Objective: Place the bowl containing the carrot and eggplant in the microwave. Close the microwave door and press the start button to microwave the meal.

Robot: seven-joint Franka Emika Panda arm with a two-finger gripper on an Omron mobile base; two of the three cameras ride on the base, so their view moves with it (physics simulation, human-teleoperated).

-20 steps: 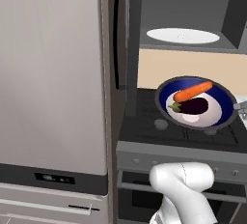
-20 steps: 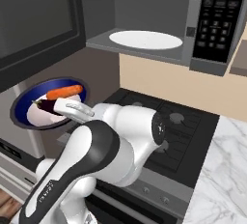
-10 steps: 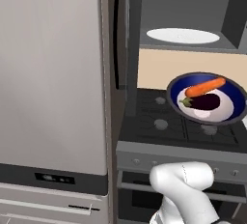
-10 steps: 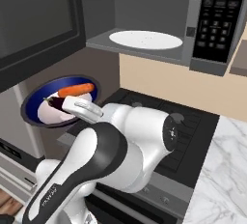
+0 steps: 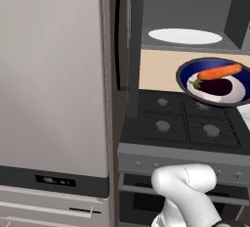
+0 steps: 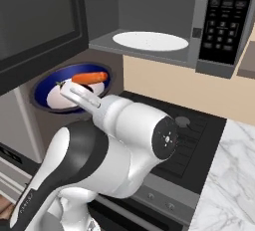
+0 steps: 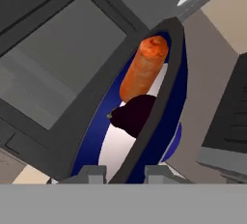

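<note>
Above the stove (image 5: 185,123), clamped by its rim in the narrowly parted fingers (image 7: 125,172) — bowl (image 5: 190,74) with carrot (image 5: 219,71) and eggplant (image 5: 214,86), hanging below and just in front of the open microwave (image 6: 149,26) — turntable (image 5: 184,36) up and beyond.

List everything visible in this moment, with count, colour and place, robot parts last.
bowl: 1, dark blue with white centre, held above the stove, below the microwave opening
carrot: 1, orange, in the bowl
eggplant: 1, dark purple, in the bowl beside the carrot
microwave: 1, dark grey, above the stove
turntable: 1, white, inside the microwave
microwave door: 1, dark grey, swung open
stove: 1, black, below
fridge: 1, grey, left of the stove
arm: 1, white
fingers: 2, dark, astride the bowl's rim
</note>
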